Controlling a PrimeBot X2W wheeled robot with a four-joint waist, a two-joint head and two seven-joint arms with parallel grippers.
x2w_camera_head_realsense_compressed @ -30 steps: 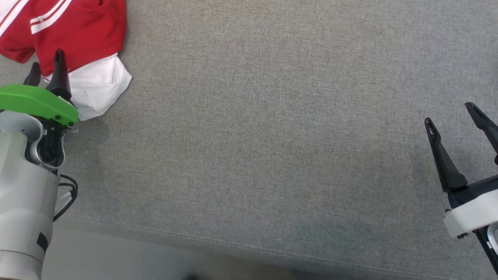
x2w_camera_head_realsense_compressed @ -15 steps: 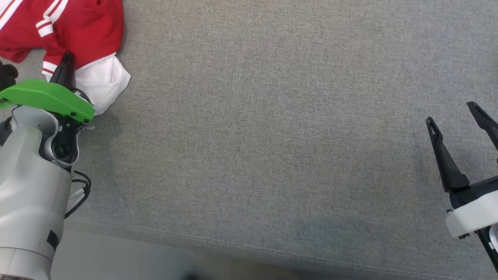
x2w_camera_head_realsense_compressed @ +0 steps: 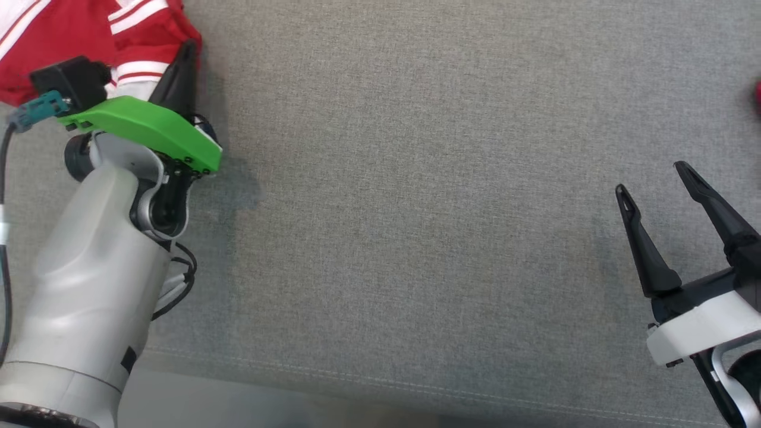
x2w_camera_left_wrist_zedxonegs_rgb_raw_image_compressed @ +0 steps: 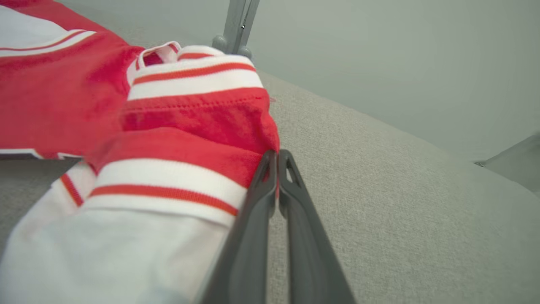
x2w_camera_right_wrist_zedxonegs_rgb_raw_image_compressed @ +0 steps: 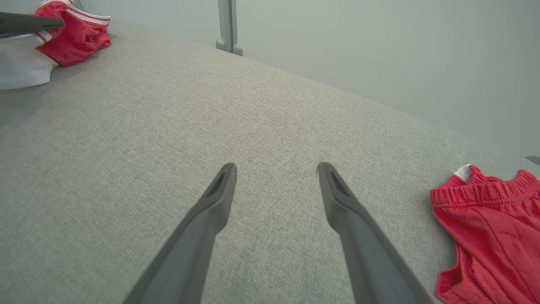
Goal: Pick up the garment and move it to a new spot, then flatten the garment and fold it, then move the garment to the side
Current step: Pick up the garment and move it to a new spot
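The garment (x2w_camera_head_realsense_compressed: 53, 35) is a red jersey with white stripes and a white part, bunched at the far left of the grey surface. In the left wrist view a striped fold of the garment (x2w_camera_left_wrist_zedxonegs_rgb_raw_image_compressed: 190, 122) lies just left of my fingers. My left gripper (x2w_camera_head_realsense_compressed: 181, 62) is shut, its tips (x2w_camera_left_wrist_zedxonegs_rgb_raw_image_compressed: 277, 157) pinching the red edge of that fold. My right gripper (x2w_camera_head_realsense_compressed: 651, 178) hangs open over bare fabric at the right, nothing between its fingers (x2w_camera_right_wrist_zedxonegs_rgb_raw_image_compressed: 276, 166). From the right wrist view the garment (x2w_camera_right_wrist_zedxonegs_rgb_raw_image_compressed: 74, 36) is far off at the upper left.
A second red garment with an elastic waistband (x2w_camera_right_wrist_zedxonegs_rgb_raw_image_compressed: 485, 228) lies to the right of my right gripper, showing as a red sliver (x2w_camera_head_realsense_compressed: 757, 95) at the head view's edge. The padded surface ends at a stitched front seam (x2w_camera_head_realsense_compressed: 380, 383). A grey post (x2w_camera_right_wrist_zedxonegs_rgb_raw_image_compressed: 228, 25) stands behind it.
My left gripper's fingers have come together on the garment's edge, and the arm has swung right and forward, dragging a striped fold along. The white part is now behind the arm. The right gripper shifted slightly left.
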